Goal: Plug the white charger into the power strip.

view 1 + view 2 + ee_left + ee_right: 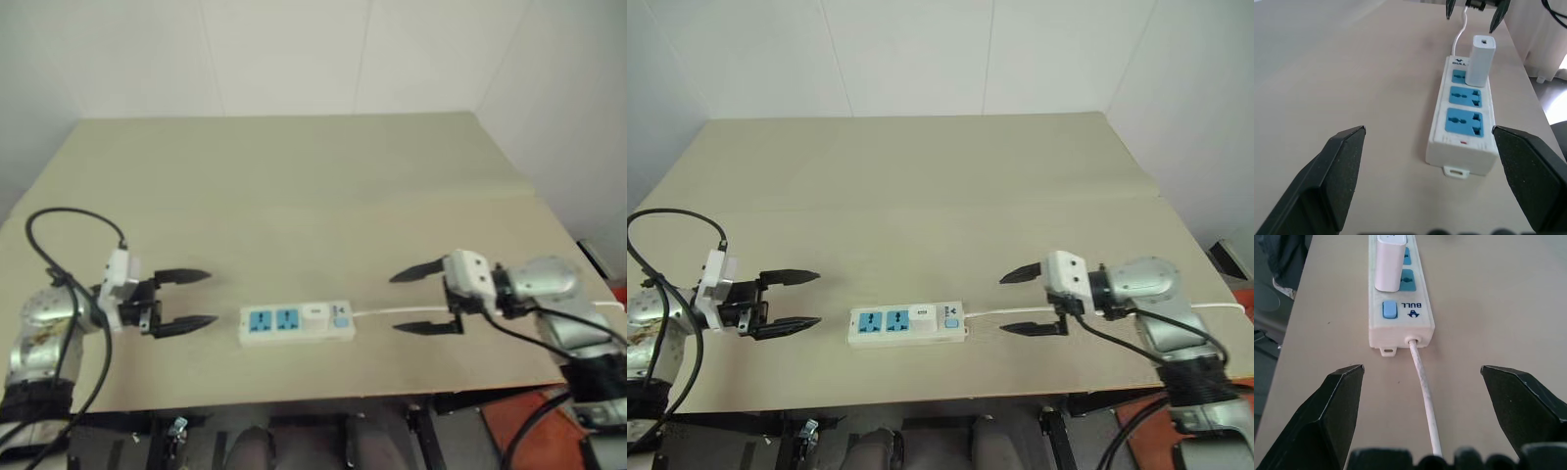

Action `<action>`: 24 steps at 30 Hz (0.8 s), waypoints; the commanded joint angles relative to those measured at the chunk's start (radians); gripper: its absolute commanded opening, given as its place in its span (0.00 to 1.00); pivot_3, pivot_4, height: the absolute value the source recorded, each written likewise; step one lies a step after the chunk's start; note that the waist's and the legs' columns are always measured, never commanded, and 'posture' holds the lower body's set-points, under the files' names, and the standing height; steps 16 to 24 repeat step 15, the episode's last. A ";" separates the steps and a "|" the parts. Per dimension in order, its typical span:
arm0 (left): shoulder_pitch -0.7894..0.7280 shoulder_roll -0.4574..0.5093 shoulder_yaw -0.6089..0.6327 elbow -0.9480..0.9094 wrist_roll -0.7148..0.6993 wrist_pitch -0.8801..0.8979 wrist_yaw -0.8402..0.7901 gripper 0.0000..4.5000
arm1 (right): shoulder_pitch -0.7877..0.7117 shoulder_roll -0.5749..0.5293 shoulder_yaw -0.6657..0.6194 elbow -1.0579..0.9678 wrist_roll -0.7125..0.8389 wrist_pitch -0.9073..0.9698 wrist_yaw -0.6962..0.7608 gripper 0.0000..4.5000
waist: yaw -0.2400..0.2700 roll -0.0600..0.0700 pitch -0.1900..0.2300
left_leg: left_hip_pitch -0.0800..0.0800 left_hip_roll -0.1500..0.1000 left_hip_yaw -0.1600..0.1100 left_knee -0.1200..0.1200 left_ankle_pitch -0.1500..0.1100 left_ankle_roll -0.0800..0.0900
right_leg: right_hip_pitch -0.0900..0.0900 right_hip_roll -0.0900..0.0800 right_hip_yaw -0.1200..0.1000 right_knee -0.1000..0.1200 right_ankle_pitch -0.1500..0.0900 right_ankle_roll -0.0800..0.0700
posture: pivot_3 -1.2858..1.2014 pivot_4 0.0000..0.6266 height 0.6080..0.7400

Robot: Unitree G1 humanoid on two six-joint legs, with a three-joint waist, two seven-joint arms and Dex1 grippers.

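Both sets of jaws stand spread wide and empty, each well clear of the strip. The left gripper point(186, 301), a white boxy mount with two black tapered fingers, hangs at about 9 o'clock of the strip with its tips pointing toward it; the right gripper point(423, 299), of the same build, hangs at about 3 o'clock and points back the other way, so the two face each other across the strip.

The power strip point(296, 323), a long white plastic bar with blue socket faces, lies flat on the tabletop point(294, 186), a pale beige matte board, close to its near edge. The white charger point(1481, 61), a small plain rectangular plastic block, stands upright in the socket nearest the switch end, seated against the blue face. In the left wrist view two blue sockets lie bare nearer that gripper, and the charger covers most of the third, so only a sliver of blue shows beside it. The right wrist view shows the blue switch point(1389, 310) and a printed brand mark at the end of the strip, with the charger's top cut off by the frame.

A thin white cord point(1422, 387) leaves the switch end and runs toward 3 o'clock, passing under the right gripper between its fingers; it shows again beyond the arm and runs on to the table's right edge. Black cables point(59, 230) loop from the left wrist. Whether the prongs are fully home cannot be seen.
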 commanded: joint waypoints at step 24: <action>0.052 -0.001 0.038 -0.122 -0.040 0.006 0.062 1.00 | 0.100 -0.085 -0.130 -0.098 0.066 0.063 -0.026 0.99 | 0.000 0.000 0.000 | 0.000 0.000 0.000 0.000 0.000 0.000 | 0.000 0.000 0.000 0.001 0.000 0.000 | 0.52 0.24 1.00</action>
